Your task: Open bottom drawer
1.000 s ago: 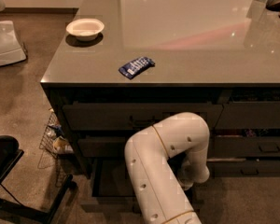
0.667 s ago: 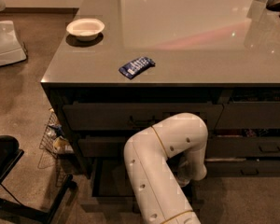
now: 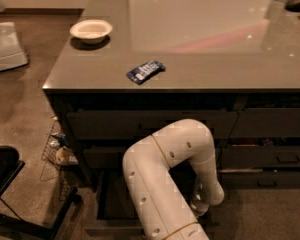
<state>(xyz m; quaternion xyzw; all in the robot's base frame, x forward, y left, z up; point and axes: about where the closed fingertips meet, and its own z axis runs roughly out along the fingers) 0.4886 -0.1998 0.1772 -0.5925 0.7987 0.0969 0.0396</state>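
Note:
The bottom drawer [image 3: 109, 198] is the lowest one in the left stack under the grey counter. It stands pulled out, showing a dark inside, and my arm covers its right half. My white arm [image 3: 165, 184] arches down in front of the drawers. Its end carries the gripper [image 3: 202, 206], low near the floor at the drawer's right part, mostly hidden behind the wrist. The drawer's handle is hidden.
A white bowl [image 3: 91, 30] and a blue packet [image 3: 146, 71] lie on the countertop [image 3: 200, 49]. A wire basket [image 3: 57, 151] stands at the cabinet's left side. A black chair base [image 3: 10, 194] is at lower left. The right-hand drawer stack [image 3: 270, 156] is beside my arm.
My arm's elbow has edged slightly to the left, and its wrist has come nearer the camera. The drawer has come out a little further than before.

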